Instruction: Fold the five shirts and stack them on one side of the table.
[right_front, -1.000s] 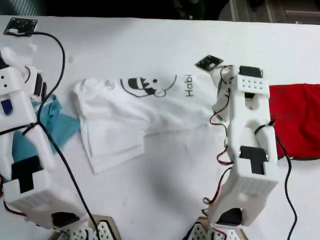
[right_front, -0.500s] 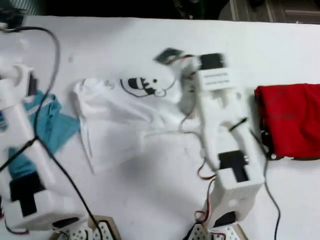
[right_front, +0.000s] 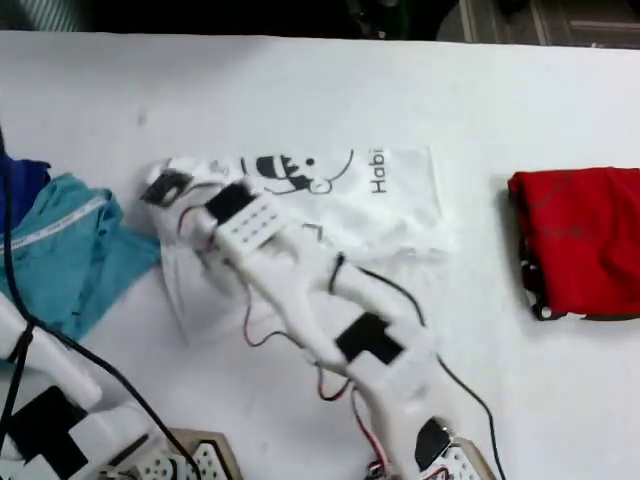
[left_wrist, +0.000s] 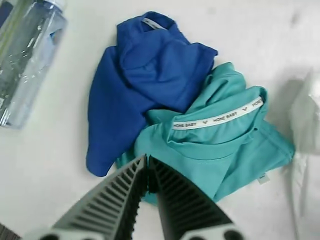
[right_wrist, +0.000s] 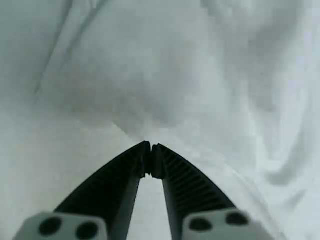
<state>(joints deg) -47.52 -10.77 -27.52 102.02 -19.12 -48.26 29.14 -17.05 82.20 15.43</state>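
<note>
White shirt with a black cartoon print (right_front: 330, 195) lies spread and rumpled on the middle of the white counter (right_front: 300, 90), printed side up, with one side doubled over into loose folds. The right arm (right_front: 300, 270) stretches slantwise over that folded side. In the right wrist view its tool (right_wrist: 150, 161) hangs close above the pale cloth (right_wrist: 210, 75), the two ribbed black jaws pressed tip to tip with nothing seen between them.

Just beside the white shirt, on the left side of the counter, a crumpled teal shirt (right_front: 75, 250) lies with its neckband showing. The left wrist view shows this teal shirt (left_wrist: 220, 145) lapping over a dark blue shirt (left_wrist: 145, 80), also crumpled, and the white shirt's edge (left_wrist: 306, 125) near the teal one. The left tool (left_wrist: 148, 172) hovers over the near edge of the teal cloth, jaws closed together and holding nothing. A clear plastic bottle (left_wrist: 25, 55) lies on the counter near the blue shirt, not touching it. The left arm (right_front: 50, 420) stands at the counter's near left corner.

Well apart, at the right edge, a folded red shirt (right_front: 580, 235) rests flat, a dark layer showing under its near edge.
</note>
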